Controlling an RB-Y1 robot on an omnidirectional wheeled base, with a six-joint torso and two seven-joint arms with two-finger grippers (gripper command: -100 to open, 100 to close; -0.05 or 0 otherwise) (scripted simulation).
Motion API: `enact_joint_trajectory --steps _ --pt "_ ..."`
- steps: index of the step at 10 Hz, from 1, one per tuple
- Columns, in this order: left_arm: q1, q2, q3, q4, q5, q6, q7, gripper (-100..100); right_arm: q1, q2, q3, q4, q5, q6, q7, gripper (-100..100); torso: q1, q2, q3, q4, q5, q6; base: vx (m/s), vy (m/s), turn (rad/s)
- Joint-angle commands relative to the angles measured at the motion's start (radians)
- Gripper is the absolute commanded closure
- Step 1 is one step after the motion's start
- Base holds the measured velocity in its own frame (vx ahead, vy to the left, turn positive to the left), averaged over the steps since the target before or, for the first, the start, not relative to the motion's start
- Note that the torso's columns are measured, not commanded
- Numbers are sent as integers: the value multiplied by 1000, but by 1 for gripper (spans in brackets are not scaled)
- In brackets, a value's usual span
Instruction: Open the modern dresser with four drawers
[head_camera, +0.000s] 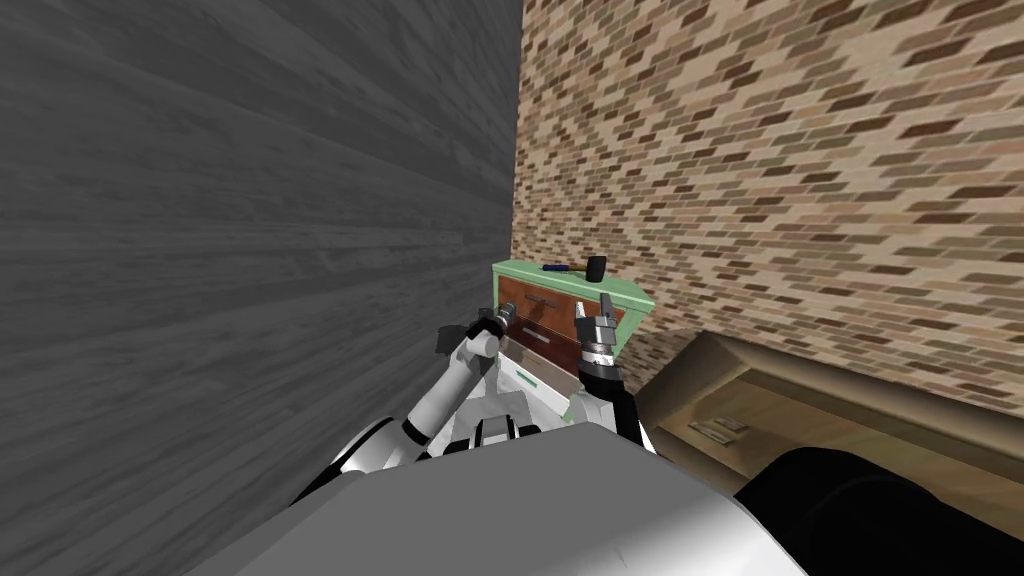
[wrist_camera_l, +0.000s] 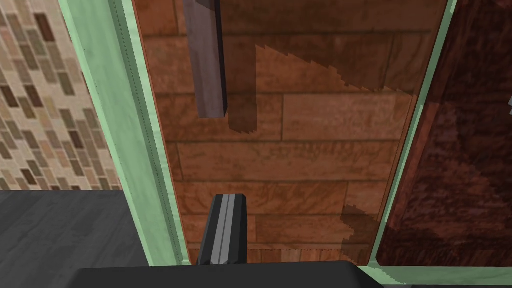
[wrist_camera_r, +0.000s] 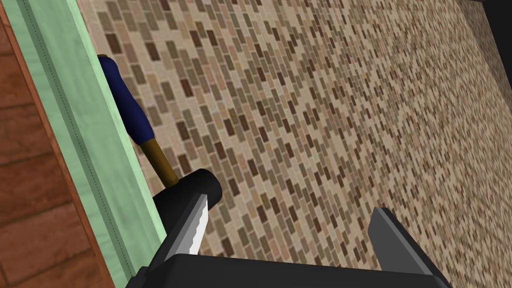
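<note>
Facing the green dresser (head_camera: 630, 293) at 12 o'clock, left claw (wrist_camera_l: 227, 200) pressed together and nearer its brown drawer front (wrist_camera_l: 320, 150) than the spread right claw (wrist_camera_r: 292, 204), with the long grey handle (wrist_camera_l: 206, 65) just ahead toward 11 o'clock, not yet held.

A blue-handled mallet (head_camera: 575, 267) lies on the green dresser (head_camera: 628, 291) top.

Quick look at us: our left arm (head_camera: 445, 395) is a white tube w/ a round white knob and dark joints. Our right arm (head_camera: 603, 388) is darker, w/ a ribbed silver wrist. Our right gripper (wrist_camera_r: 292, 205) has thin blade fingers (wrist_camera_r: 192, 231), dark backs, light grey faces, on a black box. Our left gripper (wrist_camera_l: 228, 198): same, grey stripes.
</note>
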Motion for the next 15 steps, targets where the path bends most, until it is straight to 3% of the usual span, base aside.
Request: enact_joint_trajectory --steps 1,2,3,4,6,7,8,13,15 --pt "34 -12 -40 -70 81 34 -78 100 0 0 0 0 0 0 0 0 1 -1 -1 0 0 -2 36 -28 233" --pt "34 -12 -40 -70 107 34 -107 100 0 0 0 0 0 0 0 0 0 -2 -1 0 0 0 16 -15 -11" --pt "34 -12 -40 -70 108 34 -120 100 0 0 0 0 0 0 0 0 0 0 0 0 0 0 3 -1 -38" --pt "72 -29 -75 -121 151 69 -157 100 0 0 0 0 0 0 0 0 1 0 0 0 0 0 26 -5 343" --pt "72 -29 -75 -138 193 69 -212 100 0 0 0 0 0 0 0 0 0 -2 -1 0 0 0 24 -22 118" --pt "60 -25 -75 -124 188 63 -192 100 0 0 0 0 0 0 0 0 0 -1 -1 0 0 0 5 -6 -11" --pt "61 17 -75 -123 190 63 -197 -100 0 0 0 0 0 0 0 0 1 0 0 0 0 -1 4 -5 -1" --pt "62 146 -72 -113 183 60 -193 -100 0 0 0 0 0 0 0 0 0 -1 -1 0 0 -1 9 -11 -4" --pt "64 172 -66 -96 171 54 -187 -100 0 0 0 0 0 0 0 0 0 -2 -1 -1 0 -1 57 -60 -23"
